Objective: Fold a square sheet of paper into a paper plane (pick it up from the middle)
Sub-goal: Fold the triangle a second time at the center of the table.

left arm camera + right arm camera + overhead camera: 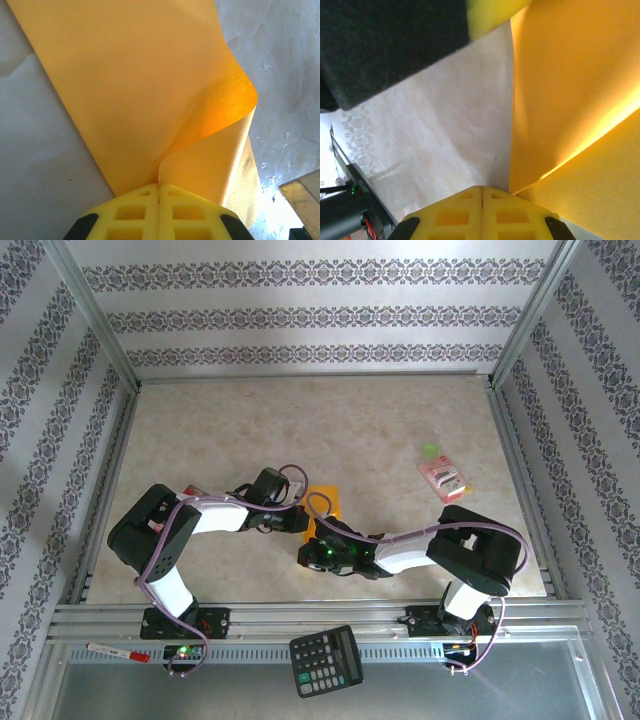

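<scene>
The square sheet of paper (325, 502) is orange-yellow and lies on the table between the two arms, mostly covered by them in the top view. My left gripper (159, 186) is shut on the sheet's left side. From the seam between the jaws the paper (130, 90) rises and curls over into a loose fold on the right. My right gripper (481, 189) is shut, its tip on the table right beside the sheet's (570, 75) left edge, with nothing visibly between the jaws. In the top view the left gripper (300, 523) and right gripper (310, 550) sit close together.
A small pink packet (444, 478) and a green disc (430, 450) lie at the right of the table. A black calculator (326, 660) and a red-and-white pen (118, 651) rest on the near rail. Part of the left gripper's body (380, 45) looms over the right wrist view.
</scene>
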Controlling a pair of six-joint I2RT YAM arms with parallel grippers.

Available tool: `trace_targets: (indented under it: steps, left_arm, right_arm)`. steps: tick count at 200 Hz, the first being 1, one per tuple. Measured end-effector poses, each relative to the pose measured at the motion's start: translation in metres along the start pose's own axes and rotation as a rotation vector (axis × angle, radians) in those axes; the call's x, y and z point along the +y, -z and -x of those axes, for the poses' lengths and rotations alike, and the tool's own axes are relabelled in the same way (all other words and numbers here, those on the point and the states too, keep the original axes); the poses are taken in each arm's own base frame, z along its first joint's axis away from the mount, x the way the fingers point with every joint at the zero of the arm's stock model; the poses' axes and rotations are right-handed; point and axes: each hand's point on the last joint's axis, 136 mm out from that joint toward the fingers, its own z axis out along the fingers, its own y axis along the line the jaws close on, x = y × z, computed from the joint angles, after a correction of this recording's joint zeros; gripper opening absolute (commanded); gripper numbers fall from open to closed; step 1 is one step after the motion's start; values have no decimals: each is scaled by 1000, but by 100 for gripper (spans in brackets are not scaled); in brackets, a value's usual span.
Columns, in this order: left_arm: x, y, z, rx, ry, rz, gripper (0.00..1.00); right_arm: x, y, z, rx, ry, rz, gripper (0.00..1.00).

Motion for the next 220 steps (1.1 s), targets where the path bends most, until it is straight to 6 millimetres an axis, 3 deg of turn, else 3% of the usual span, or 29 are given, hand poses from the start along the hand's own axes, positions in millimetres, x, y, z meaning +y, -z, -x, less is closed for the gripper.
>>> trace_targets:
  steps: [23, 52, 73, 104, 155, 220]
  left_arm:
    - [0, 0, 0, 0, 0, 0, 0]
    - [0, 0, 0, 2, 1, 0, 0]
    - [0, -1, -1, 3, 2, 0, 0]
    - [1, -1, -1, 6, 3, 1, 0]
    - [2, -2, -2, 8, 4, 2, 0]
    - [2, -2, -2, 9, 4, 3, 0]
  right_arm:
    - [1, 14, 7, -6, -2, 6, 0]
    - [12, 39, 41, -96, -6, 51, 0]
    - [8, 45, 57, -136, -9, 41, 0]
    - [-4, 41, 66, -139, -9, -6, 0]
    - [-5, 25, 73, -120, 7, -32, 0]
    - [-30, 18, 74, -109, -20, -84, 0]
